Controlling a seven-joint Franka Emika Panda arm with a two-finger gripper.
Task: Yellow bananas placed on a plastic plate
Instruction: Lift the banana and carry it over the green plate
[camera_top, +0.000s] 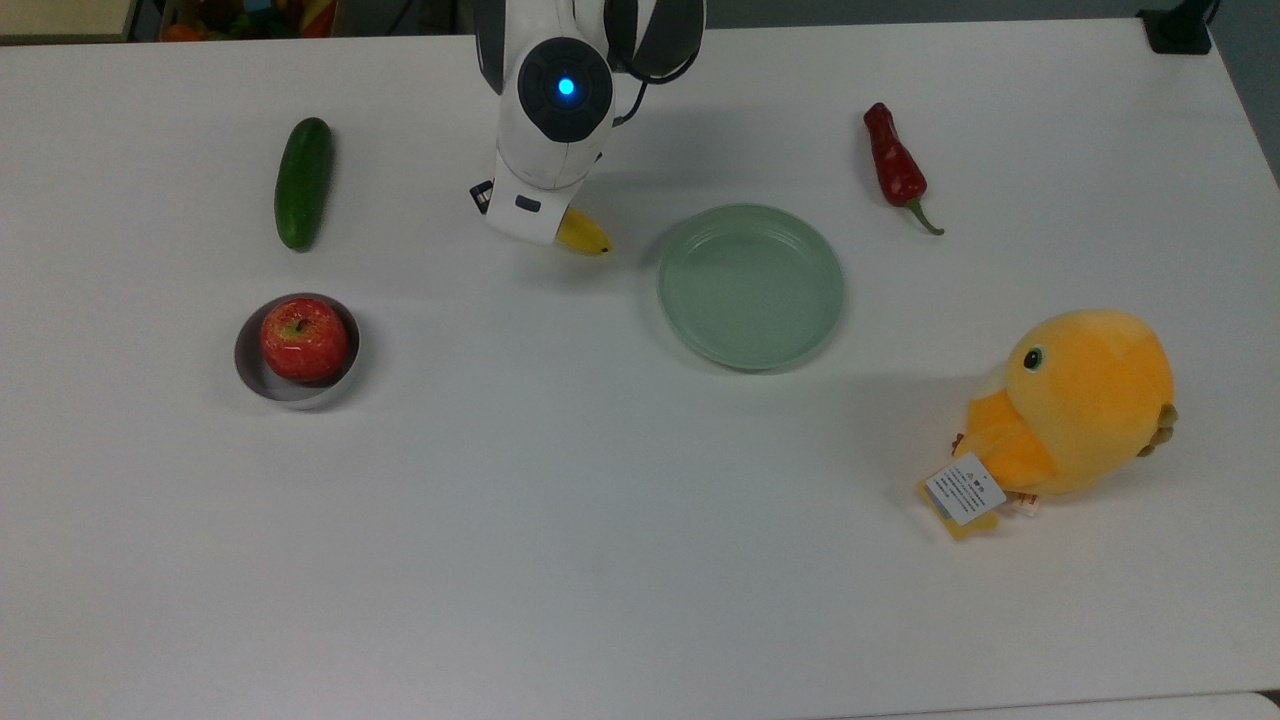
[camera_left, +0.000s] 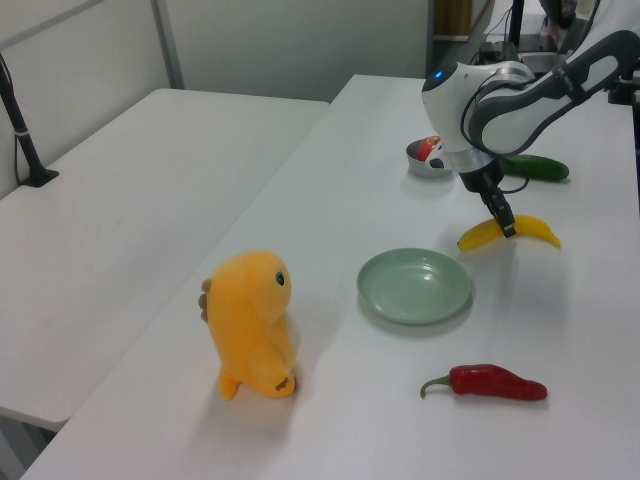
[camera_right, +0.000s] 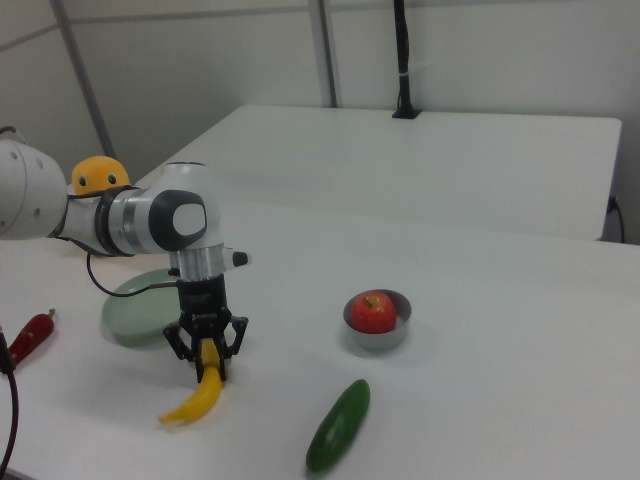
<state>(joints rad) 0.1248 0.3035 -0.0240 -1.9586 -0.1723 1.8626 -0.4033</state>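
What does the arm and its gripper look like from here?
The arm is glossy white with rounded shells and dark grey joint sections. A round black cap on the wrist carries a lit blue light. Black cables loop beside the wrist. The gripper is black with two slim fingers under a white hand body marked by a small dark rectangular patch.

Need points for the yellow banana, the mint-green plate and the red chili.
curved yellow banana (camera_left: 537, 229), left view, far end past the tool
round mint-green plastic plate (camera_top: 750, 286), top view, bare centre
red chili pepper (camera_top: 894, 165), top view, mid-body
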